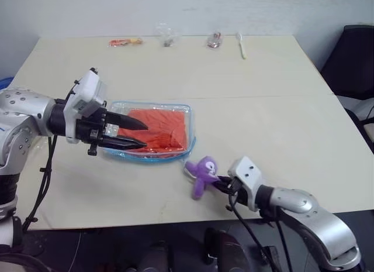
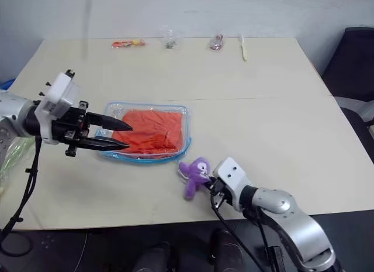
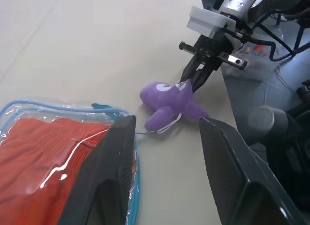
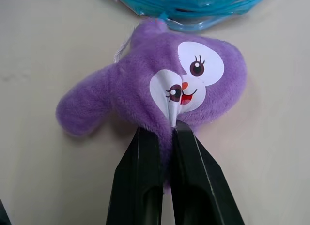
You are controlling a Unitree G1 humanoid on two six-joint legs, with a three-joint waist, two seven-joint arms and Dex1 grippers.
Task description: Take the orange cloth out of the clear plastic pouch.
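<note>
Surface: a pale beige table point(image 1: 263, 126) with a faint seam running across its middle. Behind it a plain light wall; at the right edge of the head views, part of a dark chair point(image 1: 350, 55), cut off by the frame.

Along the far edge of the table lie four small items: an orange-and-yellow packet point(image 1: 125, 42), a crinkly clear bag point(image 1: 166, 35), a small reddish wrapped object point(image 1: 215, 40) and a pale stick-like utensil point(image 1: 241, 45). All are too small to identify further.

The clear plastic pouch point(image 1: 120, 150) lies flat near the table's left-centre, blue edging visible all round. The orange cloth point(image 1: 163, 128) is inside it, folded, filling most of the pouch; nothing of it sticks out.

Left gripper point(image 1: 139, 135): held above the pouch's left part, fingers pointing toward the robot's right, jaws parted with nothing between them. It hides the pouch's left end in the head views.

Right gripper point(image 4: 167, 133): at the near table edge, jaws clenched on a purple plush toy point(image 4: 160, 84), pinching the fabric just below its printed face. The toy rests on the table just beside the pouch's near-right corner; whether they touch cannot be told. The toy covers the fingertips in the head views.
</note>
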